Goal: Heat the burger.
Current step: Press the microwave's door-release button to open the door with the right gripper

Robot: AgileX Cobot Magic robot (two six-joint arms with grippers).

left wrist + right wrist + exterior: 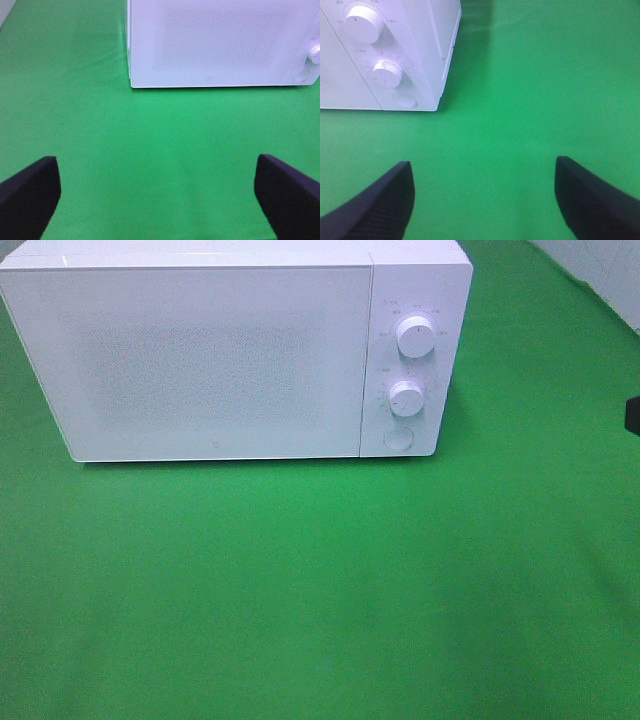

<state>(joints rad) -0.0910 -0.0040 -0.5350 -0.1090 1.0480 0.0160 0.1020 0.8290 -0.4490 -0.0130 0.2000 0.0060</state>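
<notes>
Overhead and wrist views, one moment. I see one microwave [220,360], white, standing on the green cloth [320,590] with its door shut flush and its front facing my arms. To the right of the door, the microwave's control panel carries two round knobs, the upper knob [415,337] above the lower knob [406,398]. One round button [398,438] sits under the lower knob.

The burger shows in none of the three views, so I cannot tell its place relative to the microwave, which way it points, or how its long axis runs.

I count two grippers. The left gripper [156,192] hangs over bare cloth in front of the microwave's door side. Its two dark fingers [30,195] are spread wide and released, with nothing between them. The right gripper [482,187] hangs over bare cloth in front of the microwave's panel corner. Its fingers [592,200] are likewise spread wide and grasp nothing. Neither gripper touches the microwave.

One dark shape [633,415] is cut by the frame edge, well to the right of the microwave; I cannot tell what it is.
</notes>
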